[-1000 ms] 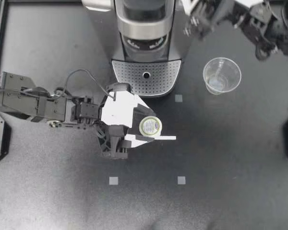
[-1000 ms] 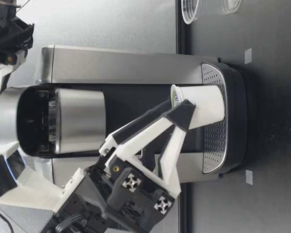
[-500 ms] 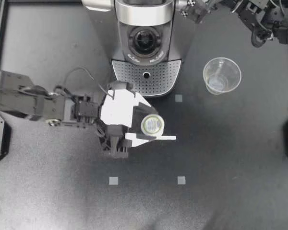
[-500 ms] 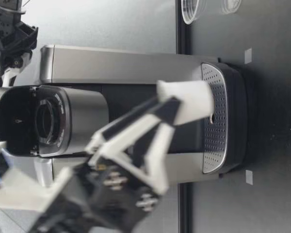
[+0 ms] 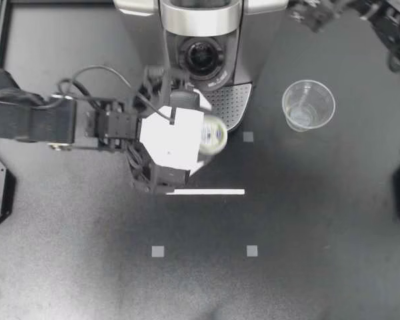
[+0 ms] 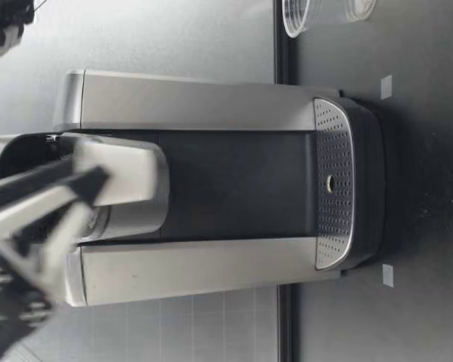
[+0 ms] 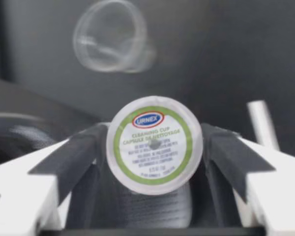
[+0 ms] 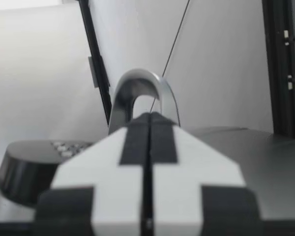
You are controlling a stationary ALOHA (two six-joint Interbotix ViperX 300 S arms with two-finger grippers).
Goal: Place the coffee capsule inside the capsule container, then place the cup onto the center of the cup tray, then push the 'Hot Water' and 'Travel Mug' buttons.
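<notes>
Top view: the left claw (image 5: 210, 137) pinches the capsule (image 5: 214, 134) by its sides with the foil up, probably so it can drop straight in.
Capsule: between the left claw's fingers and lifted off the table; the left wrist view shows both pads (image 7: 76, 157) against its body.
Chamber (image 5: 199, 57): open, off to the left claw's left side and not yet under it.
Right claw (image 5: 311, 13): pressed together and empty, beside the machine (image 5: 260, 40) at its back corner, likely to keep the chamber free.
Cup (image 5: 308, 105): upright, well ahead of the left claw, waiting its turn.
Change: a second ago the left claw held the capsule out in front of the tray (image 5: 232, 107); now it overlaps the tray's front, nearer the chamber. The lid, lower then, stands open, and the right claw has drawn away from it.
</notes>
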